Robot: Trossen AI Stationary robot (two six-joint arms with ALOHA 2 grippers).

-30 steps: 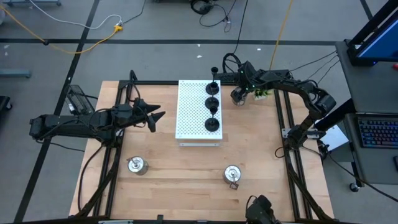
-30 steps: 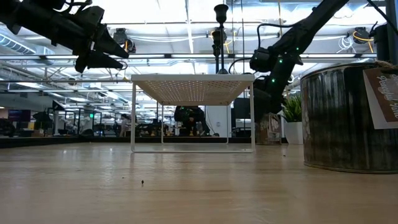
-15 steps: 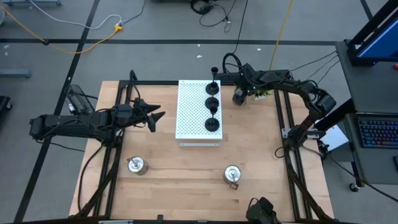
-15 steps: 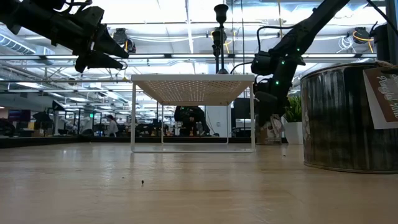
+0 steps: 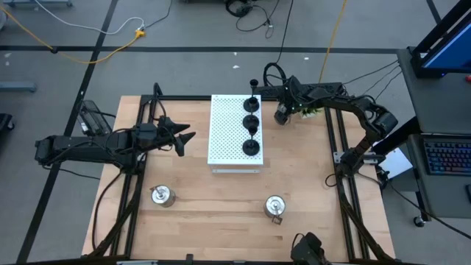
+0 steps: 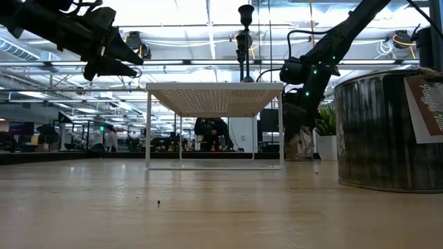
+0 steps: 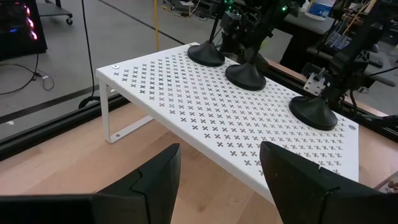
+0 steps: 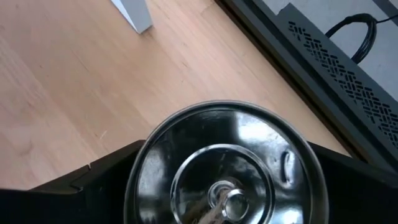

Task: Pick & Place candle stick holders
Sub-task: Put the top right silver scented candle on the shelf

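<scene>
While the left pincer (image 5: 184,138) hovers part-open and empty beside the white perforated board (image 5: 228,129), the right pincer (image 5: 280,115) straddles one silver holder (image 8: 225,165) at full spread, its mouth facing up, near the board's far right corner. Three black holders (image 5: 252,147) stand upright in a row on the board, stems vertical. Two more silver holders (image 5: 162,195) (image 5: 275,206) stand on the counter (image 5: 213,206) nearer the front.

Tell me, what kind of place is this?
Probably a robot lab in a big open workspace: two dark arms work over a wooden table, cables trail across the grey floor, and ceiling lights hang over desks behind.
</scene>
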